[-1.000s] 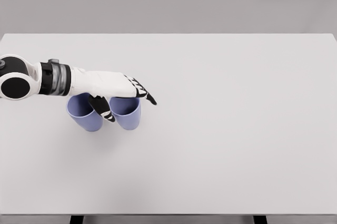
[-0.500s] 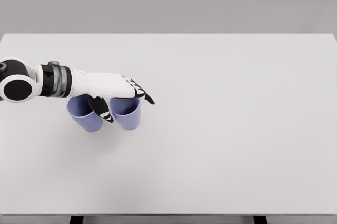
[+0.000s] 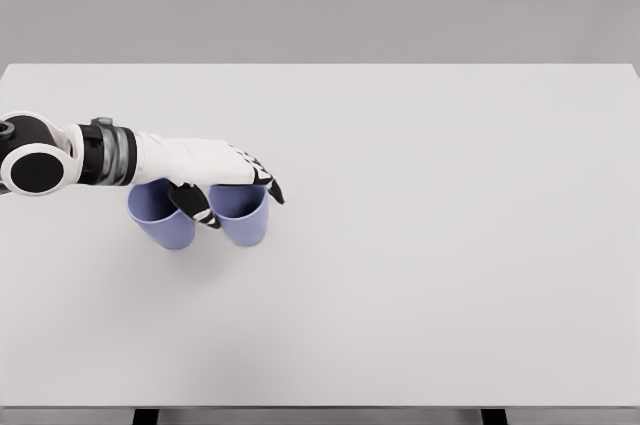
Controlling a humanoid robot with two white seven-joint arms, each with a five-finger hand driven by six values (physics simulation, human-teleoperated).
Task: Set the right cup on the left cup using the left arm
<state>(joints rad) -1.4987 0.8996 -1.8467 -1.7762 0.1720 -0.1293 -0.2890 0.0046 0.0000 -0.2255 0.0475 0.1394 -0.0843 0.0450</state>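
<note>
White table (image 3: 420, 275) fills most of the head view, grey wall behind. Two lilac-blue cups stand upright at the left side of the table, side by side and very close, rims apparently touching or nearly so. Left cup (image 3: 165, 225) sits just beside right cup (image 3: 243, 222); both rest on the tabletop, neither stacked. Both rims are partly covered by the left hand (image 3: 210, 170), whose white arm comes in from the left edge with a black-and-grey wrist band and a round black joint cap. The hand lies flat over the cup mouths, palm down, fingers (image 3: 262, 177) stretched toward the right over the right cup's rim, black tips past its far edge. The thumb (image 3: 195, 207) hangs down into the gap between the two cups, against the right cup's left wall. The fingers look extended rather than wrapped; whether there is any real pinch on the right cup's rim I cannot tell from this angle. No writing, logo or label is readable on the cups, arm or table. Two dark table legs (image 3: 146, 416) show at the bottom edge.
</note>
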